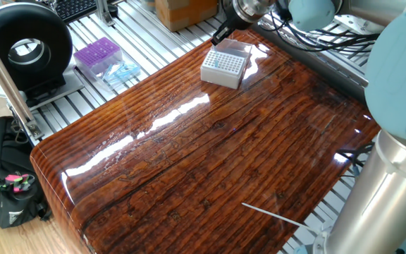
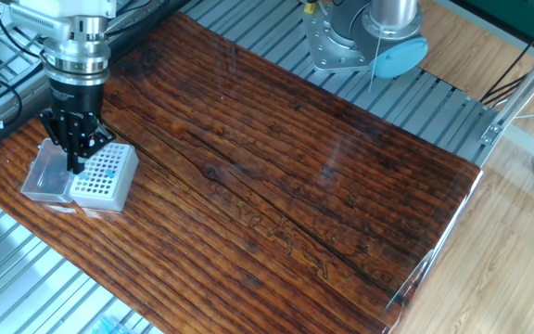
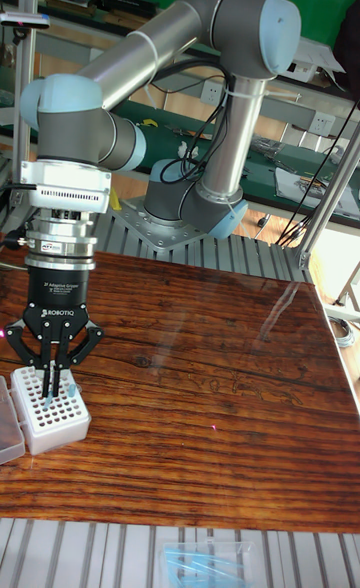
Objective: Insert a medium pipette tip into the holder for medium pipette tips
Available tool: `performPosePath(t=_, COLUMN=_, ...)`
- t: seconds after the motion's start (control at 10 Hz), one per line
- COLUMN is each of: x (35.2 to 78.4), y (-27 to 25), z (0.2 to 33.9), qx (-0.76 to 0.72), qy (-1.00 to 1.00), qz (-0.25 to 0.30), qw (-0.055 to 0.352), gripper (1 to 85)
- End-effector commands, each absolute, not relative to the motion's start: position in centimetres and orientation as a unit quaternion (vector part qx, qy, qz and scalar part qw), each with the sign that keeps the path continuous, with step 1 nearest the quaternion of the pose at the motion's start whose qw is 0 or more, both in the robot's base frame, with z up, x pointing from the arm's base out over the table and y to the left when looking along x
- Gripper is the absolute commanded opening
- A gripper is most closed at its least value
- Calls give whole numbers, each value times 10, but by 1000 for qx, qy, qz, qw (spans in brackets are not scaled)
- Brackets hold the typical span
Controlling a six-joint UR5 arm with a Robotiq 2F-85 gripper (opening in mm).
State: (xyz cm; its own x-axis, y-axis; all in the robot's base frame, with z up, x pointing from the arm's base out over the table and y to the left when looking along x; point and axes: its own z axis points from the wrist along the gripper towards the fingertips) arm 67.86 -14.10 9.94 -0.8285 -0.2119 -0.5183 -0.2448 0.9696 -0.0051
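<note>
The claw (image 1: 223, 32) shows in one fixed view only as a dark finger pair at the top edge, its tips just above the far rim of the holder for medium pipette tips (image 1: 224, 68); from here it cannot be told how the fingers stand. The white holder sits directly below the claw on the glossy wooden desk (image 1: 210, 155), with its clear plastic lid (image 1: 242, 51) hinged open on the side behind it. Well off to the claw's left, on the slatted metal surround, sit a purple rack box (image 1: 97, 56) and pale blue pipette tips in clear plastic. Far from the claw, at the near desk edge, a cable tie's thin white tail sticks out from the robot's arm.

In the other fixed view the claw (image 2: 74, 160) points straight down over the holder (image 2: 103, 176), its tips at the edge of the hole grid nearest the clear lid (image 2: 46, 176). The fingers are drawn close together; what sits between them is too small to make out here.

The tall fixed view is clearest: the claw (image 3: 49, 380) hangs upright over the holder (image 3: 48, 410), fingers pinched on the medium pipette tip (image 3: 47, 390), a slim bluish cone pointing down from between them. Its lower end reaches the grid, though whether it has entered a hole cannot be told.
</note>
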Motion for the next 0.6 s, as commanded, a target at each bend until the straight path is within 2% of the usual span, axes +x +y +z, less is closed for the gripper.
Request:
performPosePath(t=0.0, x=677, y=-141, z=101, qx=-124, qy=955, qz=35, qw=266, gripper=193)
performPosePath(t=0.2, x=674, y=-142, z=101, qx=-131, qy=956, qz=36, qw=260, gripper=243)
performPosePath(t=0.5, x=672, y=-142, z=102, qx=-136, qy=956, qz=36, qw=257, gripper=270)
